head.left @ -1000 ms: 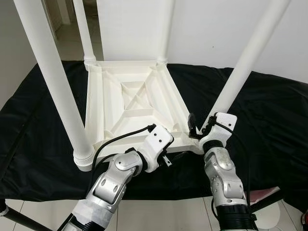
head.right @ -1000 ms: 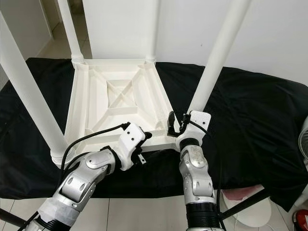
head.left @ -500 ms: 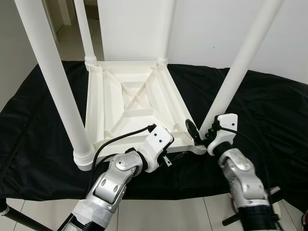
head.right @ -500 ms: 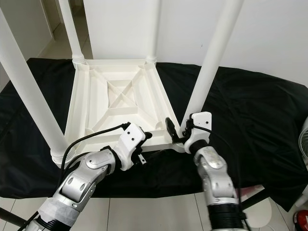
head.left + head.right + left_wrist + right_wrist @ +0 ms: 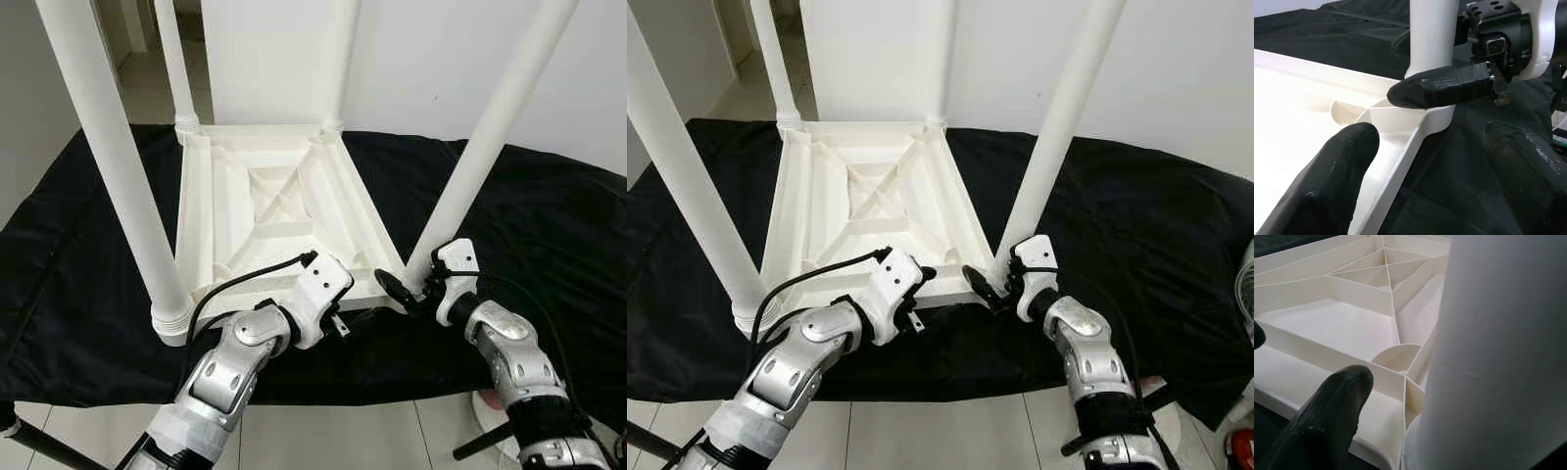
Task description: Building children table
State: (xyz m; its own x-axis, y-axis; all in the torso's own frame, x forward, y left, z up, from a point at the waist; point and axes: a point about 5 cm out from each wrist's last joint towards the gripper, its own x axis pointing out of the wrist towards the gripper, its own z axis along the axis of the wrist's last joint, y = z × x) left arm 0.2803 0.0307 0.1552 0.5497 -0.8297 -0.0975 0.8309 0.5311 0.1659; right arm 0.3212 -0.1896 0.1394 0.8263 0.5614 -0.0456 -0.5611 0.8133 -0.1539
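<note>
On the black cloth (image 5: 549,215) lies the white table top (image 5: 274,211), underside up, all four legs standing in their corner sockets. Near-right leg (image 5: 480,157): the right gripper (image 5: 411,286) straddles its base, one finger (image 5: 1449,90) laid across the socket; whether it presses the leg, cannot tell. Left gripper (image 5: 1435,161) is spread open over the near edge of the top, one finger inside the rim, one outside, gripping nothing.

Judgement: assembly mostly done; remaining is seating or tightening this last leg, then turning the table upright.

Left wrist view shows the right finger against the socket. Right wrist view shows the ribbed underside and the socket's curved wall close up.
</note>
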